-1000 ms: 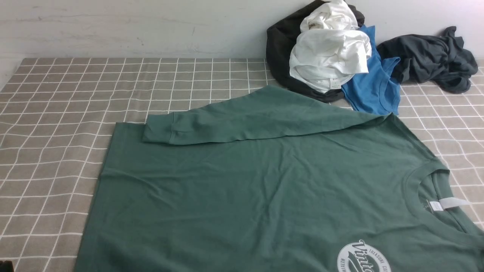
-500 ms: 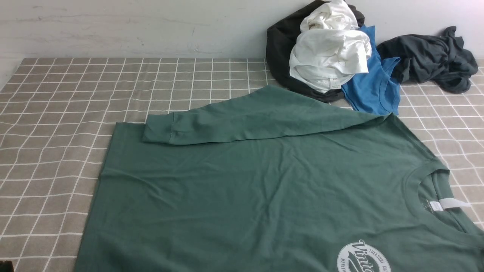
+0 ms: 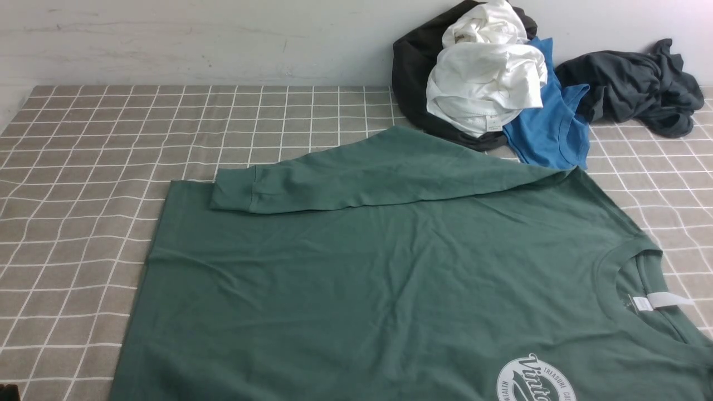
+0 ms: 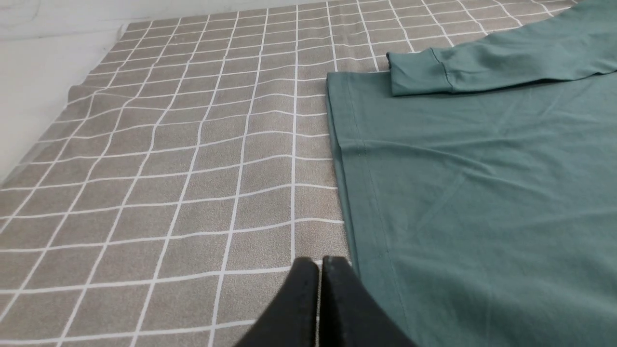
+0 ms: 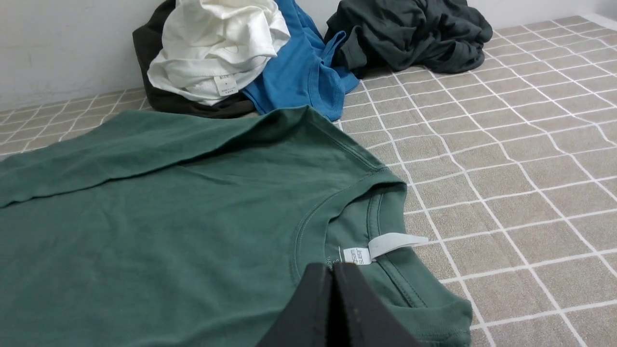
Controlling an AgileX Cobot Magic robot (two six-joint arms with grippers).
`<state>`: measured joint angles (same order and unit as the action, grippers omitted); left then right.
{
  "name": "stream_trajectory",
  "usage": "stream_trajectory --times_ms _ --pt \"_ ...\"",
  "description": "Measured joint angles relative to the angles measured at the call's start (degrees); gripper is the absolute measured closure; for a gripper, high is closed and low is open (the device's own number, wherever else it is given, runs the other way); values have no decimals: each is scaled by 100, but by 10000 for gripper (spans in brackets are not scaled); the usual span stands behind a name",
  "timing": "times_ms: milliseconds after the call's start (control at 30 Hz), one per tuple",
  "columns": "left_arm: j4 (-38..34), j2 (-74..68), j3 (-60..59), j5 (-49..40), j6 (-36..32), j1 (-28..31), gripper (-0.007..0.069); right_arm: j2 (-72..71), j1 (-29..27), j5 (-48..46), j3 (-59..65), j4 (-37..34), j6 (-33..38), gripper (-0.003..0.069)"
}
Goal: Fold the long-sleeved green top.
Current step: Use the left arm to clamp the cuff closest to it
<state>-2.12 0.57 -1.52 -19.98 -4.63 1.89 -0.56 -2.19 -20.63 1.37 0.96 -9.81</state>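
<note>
Left wrist view: left gripper [image 4: 319, 263] together, low beside green top [image 4: 462, 193]; right gripper [image 5: 332, 271] together.

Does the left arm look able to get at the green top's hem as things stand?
Probably yes: the shut left gripper sits right beside the hem of the green top; only bare checked tablecloth lies between, and nothing covers that edge.

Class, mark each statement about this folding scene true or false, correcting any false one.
1. One sleeve of the green long-sleeved top lies folded across its body. True.
2. The left tool grips the hem. False: it is shut on nothing, beside the hem.
3. A white garment lies partly over the blue shirt. True.
4. The collar lies on the robot's left. False: it lies right, near the right tool.
</note>
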Motion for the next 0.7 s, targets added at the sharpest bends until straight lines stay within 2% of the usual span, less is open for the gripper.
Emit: stream_trajectory --times_ms 200,267,333,367,400,500,533,567,633,700 --pt "159 0 0 0 129 0 631 0 0 0 0 -96 -35 673" --pt "-451 0 0 33 642 0 631 0 0 0 0 -454 -61 673" --pt "-1363 0 -4 110 1282 0 631 0 0 0 0 -1028 -215 673" --pt "-1571 0 -4 131 1350 0 631 0 0 0 0 -1028 -239 673" --pt "-2387 0 -4 234 1847 0 631 0 0 0 5 -1761 -524 673" --pt "-3446 0 -4 358 2374 0 631 0 0 7 16 -3232 -1062 673" --pt "-3562 0 -4 371 2404 0 631 0 0 7 16 -3329 -1062 673" --pt "-3922 0 -4 383 2492 0 631 0 0 63 11 -3997 -1249 673" --pt "-4139 0 -4 383 2522 0 631 0 0 104 11 -4558 -1286 673" --pt "-4263 0 -4 385 2529 0 631 0 0 108 11 -4654 -1207 673"
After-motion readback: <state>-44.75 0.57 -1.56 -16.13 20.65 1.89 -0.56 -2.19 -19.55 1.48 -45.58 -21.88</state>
